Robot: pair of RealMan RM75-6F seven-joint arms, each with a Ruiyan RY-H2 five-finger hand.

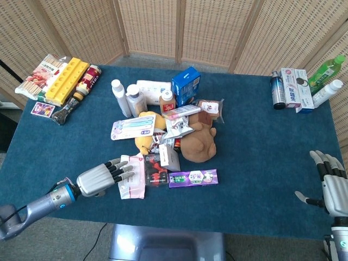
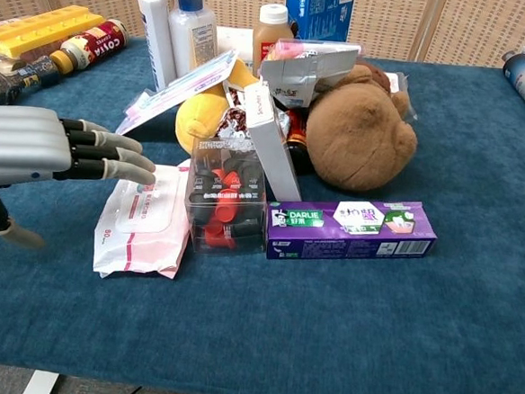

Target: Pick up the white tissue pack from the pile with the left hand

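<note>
1. Nearest us, we saw the left robot hand (image 1: 100, 179) stretched out flat with its fingers spread, their tips (image 2: 125, 160) over the left edge of the white tissue pack (image 2: 144, 220); we could not tell whether they touched it.
2. The right robot hand (image 1: 333, 187) sat at the table's (image 1: 261, 163) near right edge, fingers spread, holding nothing.
3. The white tissue pack lay flat at the near left of the pile, touching a clear box of red items (image 2: 226, 203) on its right.
4. A purple toothpaste box (image 2: 350, 228) lay just right of that clear box.
5. Behind these we noted a brown plush toy (image 2: 362, 132) and a yellow plush toy (image 2: 201, 112).
6. Further back stood white bottles (image 1: 126, 98) and a blue box (image 1: 186, 85).
7. At the far left lay a yellow tray (image 1: 66, 80); at the far right, a green bottle (image 1: 330, 69).
</note>
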